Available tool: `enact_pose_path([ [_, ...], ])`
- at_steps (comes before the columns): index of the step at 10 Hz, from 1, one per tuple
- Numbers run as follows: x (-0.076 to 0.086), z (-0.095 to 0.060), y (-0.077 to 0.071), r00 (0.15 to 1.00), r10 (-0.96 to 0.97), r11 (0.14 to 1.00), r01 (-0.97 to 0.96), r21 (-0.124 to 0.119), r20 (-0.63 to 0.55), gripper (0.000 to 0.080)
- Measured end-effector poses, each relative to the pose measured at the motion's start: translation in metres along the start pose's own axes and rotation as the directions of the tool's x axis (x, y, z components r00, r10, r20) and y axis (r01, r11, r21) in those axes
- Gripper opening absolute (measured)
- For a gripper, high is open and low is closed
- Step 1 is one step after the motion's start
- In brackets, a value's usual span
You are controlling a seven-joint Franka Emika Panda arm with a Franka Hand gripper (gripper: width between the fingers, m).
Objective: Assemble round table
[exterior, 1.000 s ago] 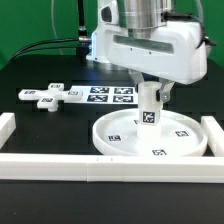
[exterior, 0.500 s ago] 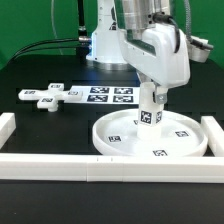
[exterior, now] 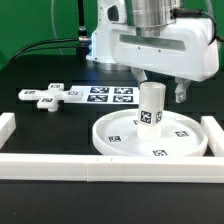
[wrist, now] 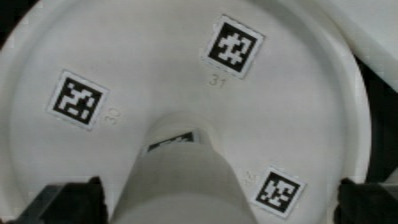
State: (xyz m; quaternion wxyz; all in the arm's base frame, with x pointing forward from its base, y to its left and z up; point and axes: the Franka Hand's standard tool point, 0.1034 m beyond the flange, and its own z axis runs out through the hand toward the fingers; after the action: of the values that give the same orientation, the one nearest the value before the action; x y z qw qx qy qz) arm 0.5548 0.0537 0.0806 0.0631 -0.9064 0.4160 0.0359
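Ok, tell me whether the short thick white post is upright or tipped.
Upright: the short thick white post stands straight on the large round white rimmed disc, sides vertical.

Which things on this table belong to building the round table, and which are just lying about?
Belong to the job:
- large round disc
- short post, standing upright on the disc
- cross-shaped piece, off on the exterior view's left

Just lying about:
- marker board
- white border rails
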Motion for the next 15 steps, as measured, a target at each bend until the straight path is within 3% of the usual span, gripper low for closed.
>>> enact_pose_path([
  [3, 0.0049, -0.0007, 0.0035, 0.943, -0.332, 0.943, 0.332, -0.005, -0.004, 0.0648],
  [5, 0.0087, -0.0004, 0.0056, 0.782, -0.623, 0.782, 0.623, -0.016, -0.007, 0.0648],
  [9, 0.0093, -0.0002, 0.0064, 0.561, -0.828, 0.561, 0.828, -0.018, -0.001, 0.0648],
  [11, 0.0092, -0.0023, 0.0031, 0.361, -0.932, 0.360, 0.931, -0.066, 0.008, 0.0648],
  [12, 0.0082, -0.0028, 0.0021, 0.233, -0.972, 0.230, 0.970, -0.077, 0.023, 0.0648],
  [15, 0.0089, -0.0019, 0.0038, 0.003, -0.999, 0.000, 0.997, -0.071, 0.048, 0.0648],
])
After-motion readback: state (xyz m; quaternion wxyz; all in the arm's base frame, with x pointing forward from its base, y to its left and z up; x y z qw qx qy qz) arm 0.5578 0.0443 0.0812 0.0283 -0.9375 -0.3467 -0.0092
